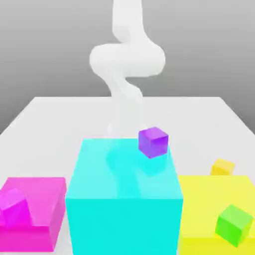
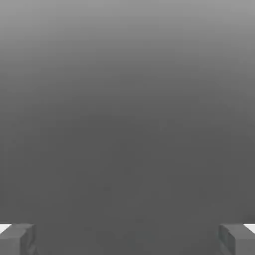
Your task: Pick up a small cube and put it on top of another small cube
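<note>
A small purple cube sits on the far edge of a big cyan block. A small green cube rests on a big yellow block at the exterior view's right. A small magenta cube lies on a big magenta block at the left. A small yellow cube stands on the table behind the yellow block. The white arm rises behind the cyan block. In the hand view my gripper is open, its fingertips far apart with nothing between them against plain grey.
The three big blocks stand side by side along the near edge of the white table. Bare table surface stretches behind them, around the arm's foot.
</note>
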Available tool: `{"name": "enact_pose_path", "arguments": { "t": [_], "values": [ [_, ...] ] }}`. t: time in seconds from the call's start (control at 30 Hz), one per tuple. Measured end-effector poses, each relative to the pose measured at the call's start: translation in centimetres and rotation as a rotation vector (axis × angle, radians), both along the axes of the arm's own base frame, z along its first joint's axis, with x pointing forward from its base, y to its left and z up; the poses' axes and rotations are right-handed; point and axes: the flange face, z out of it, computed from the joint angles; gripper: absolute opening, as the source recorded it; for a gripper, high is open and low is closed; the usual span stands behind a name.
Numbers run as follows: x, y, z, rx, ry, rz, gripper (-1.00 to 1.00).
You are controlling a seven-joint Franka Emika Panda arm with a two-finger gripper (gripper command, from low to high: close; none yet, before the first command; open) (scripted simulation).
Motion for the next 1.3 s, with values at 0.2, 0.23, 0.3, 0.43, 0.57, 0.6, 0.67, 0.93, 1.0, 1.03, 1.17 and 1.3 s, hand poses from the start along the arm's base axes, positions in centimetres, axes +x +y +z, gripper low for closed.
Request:
{"name": "enact_pose_path", "arguments": {
  "t": [0.2, 0.23, 0.3, 0.43, 0.57, 0.6, 0.67, 0.93, 1.0, 1.03, 1.17, 1.3],
  "values": [
    [3.4, 7.6, -9.4, -0.205, 0.117, 0.379, 0.0],
    [3.6, 8.9, -10.9, -0.237, 0.133, 0.442, 0.0],
    [3.8, 11.4, -14.1, -0.3, 0.164, 0.572, 0.0],
    [2.9, 16.3, -20.5, -0.42, 0.217, 0.836, 0.0],
    [0.7, 20.6, -26.9, -0.533, 0.259, 1.109, 0.0],
    [0.0, 21.5, -28.4, -0.56, 0.268, 1.178, 0.0],
    [-1.8, 23.3, -31.5, -0.613, 0.284, 1.318, 0.0],
    [-11.2, 28.0, -42.8, -0.8, 0.319, 1.902, 0.0],
    [-14.2, 28.6, -45.4, -0.842, 0.317, 2.062, 0.0],
    [-15.7, 28.8, -46.6, -0.861, 0.316, 2.135, 0.0],
    [-15.9, 28.4, -50.5, -0.864, 0.325, 2.173, 0.0],
    [-16.0, 28.2, -53.9, -0.865, 0.326, 2.176, -1.0]
  ]
}}
